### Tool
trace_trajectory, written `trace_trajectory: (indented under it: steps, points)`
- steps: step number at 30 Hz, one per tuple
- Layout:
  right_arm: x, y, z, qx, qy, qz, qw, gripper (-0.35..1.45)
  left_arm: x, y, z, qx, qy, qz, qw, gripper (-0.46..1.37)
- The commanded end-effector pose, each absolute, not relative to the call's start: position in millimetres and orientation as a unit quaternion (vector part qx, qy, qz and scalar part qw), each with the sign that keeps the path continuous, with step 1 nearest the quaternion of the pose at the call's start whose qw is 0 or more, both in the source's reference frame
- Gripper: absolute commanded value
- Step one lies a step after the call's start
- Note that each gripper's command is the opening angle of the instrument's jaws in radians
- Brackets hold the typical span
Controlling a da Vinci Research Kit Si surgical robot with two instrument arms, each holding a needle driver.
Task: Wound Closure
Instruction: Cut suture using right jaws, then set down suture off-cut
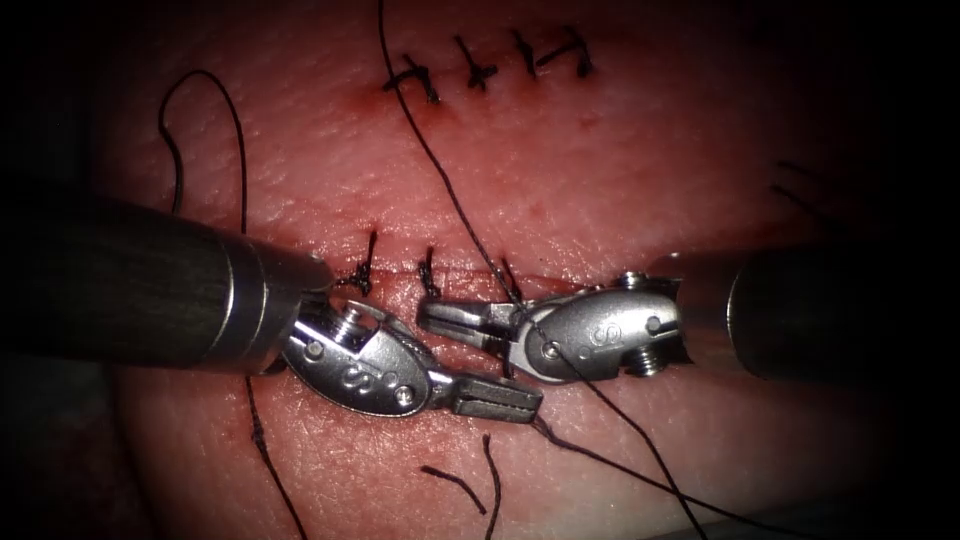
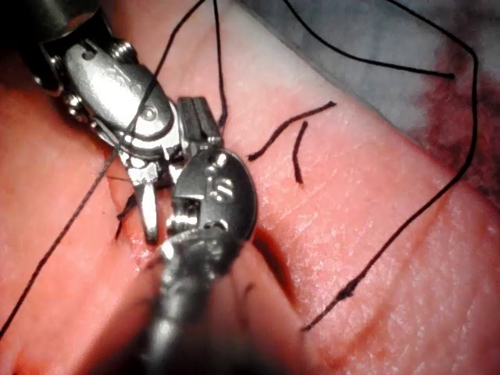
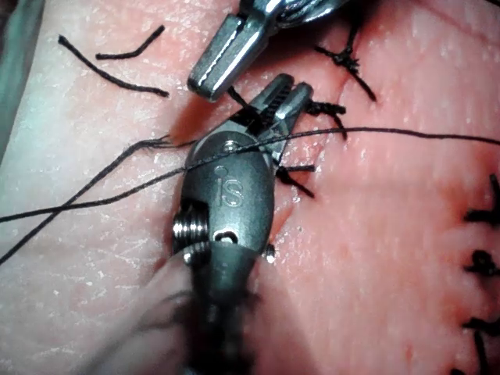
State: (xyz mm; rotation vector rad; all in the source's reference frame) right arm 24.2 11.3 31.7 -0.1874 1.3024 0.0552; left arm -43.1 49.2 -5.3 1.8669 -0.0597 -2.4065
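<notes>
The cut (image 1: 470, 272) runs across the tissue (image 1: 620, 180) and carries three dark stitches (image 1: 428, 275). My left tool (image 1: 497, 397) lies just below the cut, jaws shut beside the thread (image 1: 600, 462) that trails off to the lower right. It appears again as the left tool (image 2: 201, 121) and the left tool (image 3: 221, 61). My right tool (image 1: 455, 320) points left along the cut, jaws slightly open with nothing between them. A long strand (image 1: 440, 170) drapes over its body. That right tool (image 3: 277, 101) sits close to the third stitch (image 3: 301, 170). Neither tool holds a needle.
A finished row of several stitches (image 1: 480, 65) closes a second cut higher up. Two short cut ends of thread (image 1: 455, 485) lie near the front edge. A loose loop of thread (image 1: 205, 110) curves above the left shaft (image 1: 120, 280). Red fluid stains the tissue around the stitches.
</notes>
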Motion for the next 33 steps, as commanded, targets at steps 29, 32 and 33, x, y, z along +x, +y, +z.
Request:
trace_trajectory:
  steps: [29, 32, 33]
  points:
    - [12.8, 13.1, 28.8, -0.117, 0.533, 0.071, 0.835, 1.08, -48.9, 44.1, -7.9, 0.633, 0.010, -0.771, 0.065, -0.35]
    - [11.9, 13.2, 28.9, -0.125, 0.521, 0.078, 0.841, 1.08, -50.4, 43.3, -7.4, 0.637, 0.012, -0.769, 0.063, -0.35]
    - [11.8, 13.3, 28.9, -0.128, 0.518, 0.080, 0.842, 1.08, -50.8, 43.0, -7.2, 0.638, 0.014, -0.767, 0.064, -0.35]
